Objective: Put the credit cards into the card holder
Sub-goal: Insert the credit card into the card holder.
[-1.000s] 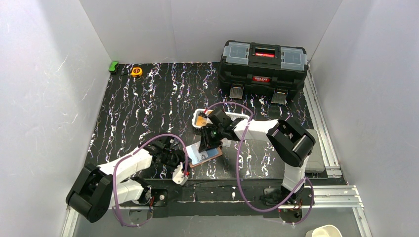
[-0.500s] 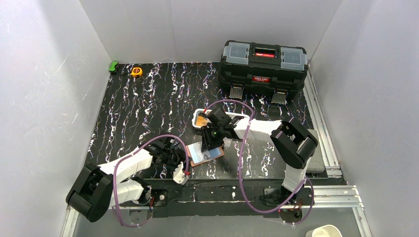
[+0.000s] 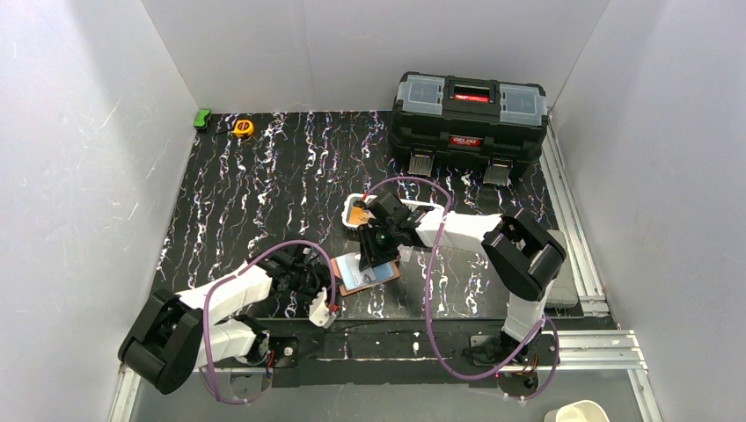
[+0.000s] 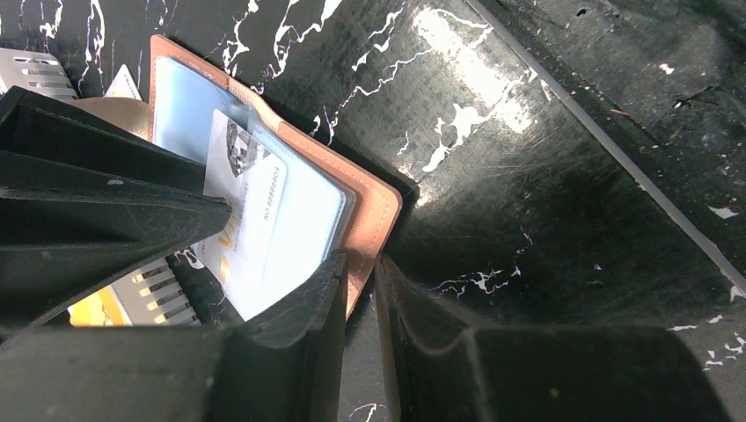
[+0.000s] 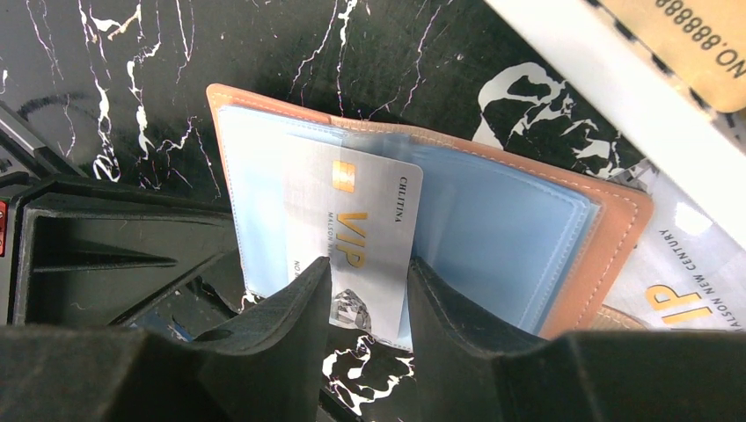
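One silver card (image 5: 369,211), part-way in a blue sleeve (image 5: 501,229) of the card holder (image 5: 616,230) on the table (image 5: 132,70), is newly released as your right tool (image 5: 369,281) spreads its jaws, while your left tool (image 4: 361,272) pinches the holder's edge: this insertion looks nearly done.

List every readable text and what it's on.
"VIP", "CHLITINA": silver card in the holder.
"NO.8888", cut off: orange card.
"MALSON NEW CENTURY": pale card.
Toolbox labels: too small to read.
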Tool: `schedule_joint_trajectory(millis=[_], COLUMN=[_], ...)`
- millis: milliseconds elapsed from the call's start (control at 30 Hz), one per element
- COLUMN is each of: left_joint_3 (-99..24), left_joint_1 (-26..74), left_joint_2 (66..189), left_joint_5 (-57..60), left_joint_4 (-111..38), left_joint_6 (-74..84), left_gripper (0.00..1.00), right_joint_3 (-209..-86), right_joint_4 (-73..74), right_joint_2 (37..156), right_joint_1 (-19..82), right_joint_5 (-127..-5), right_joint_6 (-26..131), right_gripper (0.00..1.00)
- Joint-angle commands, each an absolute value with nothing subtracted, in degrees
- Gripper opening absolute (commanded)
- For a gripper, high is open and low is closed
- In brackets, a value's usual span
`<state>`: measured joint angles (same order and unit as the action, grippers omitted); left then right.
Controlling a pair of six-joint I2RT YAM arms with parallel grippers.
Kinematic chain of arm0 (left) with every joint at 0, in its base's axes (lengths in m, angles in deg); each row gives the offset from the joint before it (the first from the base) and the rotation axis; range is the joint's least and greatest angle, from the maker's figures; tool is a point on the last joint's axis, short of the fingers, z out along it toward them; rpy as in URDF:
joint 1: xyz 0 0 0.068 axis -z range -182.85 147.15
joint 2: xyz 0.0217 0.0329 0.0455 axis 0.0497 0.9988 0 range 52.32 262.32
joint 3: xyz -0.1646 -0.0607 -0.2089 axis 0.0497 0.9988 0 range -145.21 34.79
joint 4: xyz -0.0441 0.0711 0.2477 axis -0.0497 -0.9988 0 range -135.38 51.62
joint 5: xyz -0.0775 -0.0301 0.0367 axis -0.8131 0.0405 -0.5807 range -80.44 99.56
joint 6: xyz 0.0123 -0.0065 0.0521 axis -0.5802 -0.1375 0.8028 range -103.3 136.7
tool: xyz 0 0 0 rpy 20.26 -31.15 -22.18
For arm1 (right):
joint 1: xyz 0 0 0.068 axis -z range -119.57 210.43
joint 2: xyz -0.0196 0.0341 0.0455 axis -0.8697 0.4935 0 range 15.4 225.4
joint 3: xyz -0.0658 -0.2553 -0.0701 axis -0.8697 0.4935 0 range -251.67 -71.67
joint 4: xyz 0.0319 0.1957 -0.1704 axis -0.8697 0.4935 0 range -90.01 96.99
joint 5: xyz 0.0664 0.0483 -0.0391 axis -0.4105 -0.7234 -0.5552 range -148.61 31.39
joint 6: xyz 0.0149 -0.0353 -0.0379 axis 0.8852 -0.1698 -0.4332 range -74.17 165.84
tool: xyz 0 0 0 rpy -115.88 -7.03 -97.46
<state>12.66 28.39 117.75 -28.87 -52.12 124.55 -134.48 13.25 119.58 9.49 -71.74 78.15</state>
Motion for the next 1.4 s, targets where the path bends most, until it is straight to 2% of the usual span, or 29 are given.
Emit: schedule_joint_trajectory(millis=[0,500,567,733,1033,1367], left_joint_3=[13.79,13.94,14.05,13.80,15.66,15.29], left_joint_1=[28.26,28.26,28.26,28.01,26.85,25.87], left_joint_2=[119.27,118.68,118.38,116.50,111.23,113.53], left_joint_5=[-28.54,-29.19,-29.75,-32.47,-31.51,-31.62], left_joint_4=[-53.64,-53.87,-54.42,-57.07,-55.80,-55.52], left_joint_6=[124.39,124.46,124.66,125.90,122.05,123.11], left_gripper=[0.17,0.16,0.14,0.00,0.00,0.00], right_joint_3=[-134.70,-137.38,-137.50,-136.45,-135.31,-134.29], right_joint_4=[16.78,13.87,13.15,9.17,5.00,0.57], right_joint_2=[120.72,120.85,120.86,120.62,120.86,120.28], right_joint_1=[8.48,4.79,4.71,4.62,4.53,4.36], right_joint_5=[-70.17,-71.86,-72.37,-74.45,-77.44,-82.41], right_joint_6=[76.62,76.44,76.16,75.39,75.91,76.01], right_gripper=[0.46,0.47,0.47,0.48,0.50,0.50])
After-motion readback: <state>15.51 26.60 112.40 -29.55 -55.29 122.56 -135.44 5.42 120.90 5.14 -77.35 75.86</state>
